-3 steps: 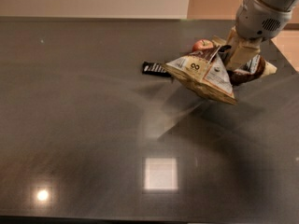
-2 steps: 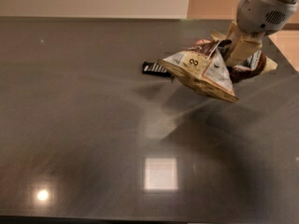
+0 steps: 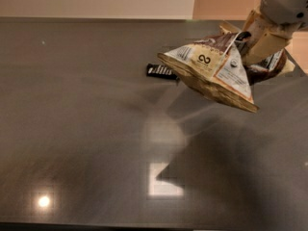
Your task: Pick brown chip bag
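The brown chip bag [image 3: 211, 70] is a large crinkly tan and dark-brown bag with a white label panel. It hangs in the air above the dark table [image 3: 86, 129], tilted, with its wide tan edge pointing down and left. My gripper [image 3: 240, 41] is at the upper right, shut on the bag's top corner. The arm reaches in from the top right corner of the view.
A small black wrapped bar [image 3: 161, 71] lies on the table just left of and behind the bag. The chip bag's other end shows at the right edge behind the gripper. The table's far edge meets a pale wall.
The gripper has lifted the chip bag higher off the table. The bag's shadow on the table has grown and spread. The black bar has not moved.
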Tool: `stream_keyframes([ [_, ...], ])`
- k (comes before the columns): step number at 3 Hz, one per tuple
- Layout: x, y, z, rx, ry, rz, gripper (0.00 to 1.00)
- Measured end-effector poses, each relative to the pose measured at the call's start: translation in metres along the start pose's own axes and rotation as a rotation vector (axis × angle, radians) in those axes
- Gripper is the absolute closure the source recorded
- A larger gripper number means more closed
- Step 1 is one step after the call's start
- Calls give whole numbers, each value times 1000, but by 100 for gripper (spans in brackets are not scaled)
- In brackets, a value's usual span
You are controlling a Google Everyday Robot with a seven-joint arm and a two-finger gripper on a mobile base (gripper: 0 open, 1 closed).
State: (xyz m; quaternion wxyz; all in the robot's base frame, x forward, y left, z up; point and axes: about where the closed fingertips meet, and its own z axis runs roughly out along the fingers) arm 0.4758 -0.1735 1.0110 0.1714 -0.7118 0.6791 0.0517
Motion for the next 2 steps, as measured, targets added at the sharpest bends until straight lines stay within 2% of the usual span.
stream_keyframes([
  [1, -3, -11, 0, 39, -10, -1, 100],
  [2, -4, -12, 0, 44, -11, -1, 100],
])
